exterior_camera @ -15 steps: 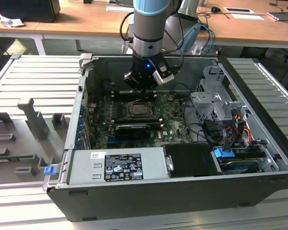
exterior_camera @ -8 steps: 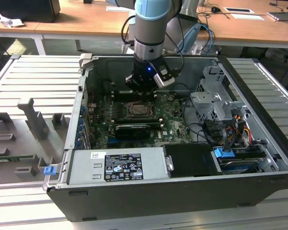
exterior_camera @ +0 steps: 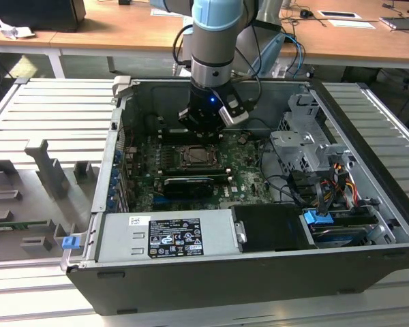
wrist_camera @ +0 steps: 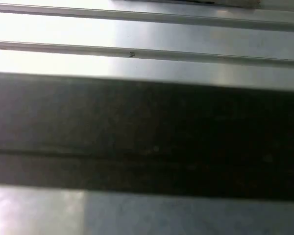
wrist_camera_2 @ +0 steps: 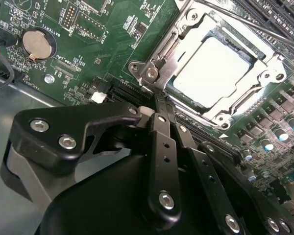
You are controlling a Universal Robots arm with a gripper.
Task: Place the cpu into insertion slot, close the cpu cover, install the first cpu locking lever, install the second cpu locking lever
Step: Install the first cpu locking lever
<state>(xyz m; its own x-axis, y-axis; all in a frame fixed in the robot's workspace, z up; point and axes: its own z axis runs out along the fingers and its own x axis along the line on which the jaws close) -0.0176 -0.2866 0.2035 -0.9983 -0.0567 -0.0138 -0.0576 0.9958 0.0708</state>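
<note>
Nearest in the second wrist view, the gripper (wrist_camera_2: 159,105) is seen with its black fingers (wrist_camera_2: 165,147) pressed together, nothing clamped between them, the tips just beside the corner of the cpu cover (wrist_camera_2: 174,41). The cover is lowered over the insertion slot (wrist_camera_2: 264,81); the cpu (wrist_camera_2: 213,68) is seated within, pale face exposed through the window. Beyond, a coin battery (wrist_camera_2: 37,44) is noted on the green motherboard (wrist_camera_2: 112,29). In the exterior view the gripper (exterior_camera: 203,122) is lowered inside the open computer case (exterior_camera: 368,129), beside the socket.

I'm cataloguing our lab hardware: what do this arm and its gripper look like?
The arm has pale blue joint covers over silver-grey tube sections, with black cables looping beside it and a small blue light at the wrist. The gripper is matte black, built from flat bar-like links and rounded housings fastened with silver screws.
</note>
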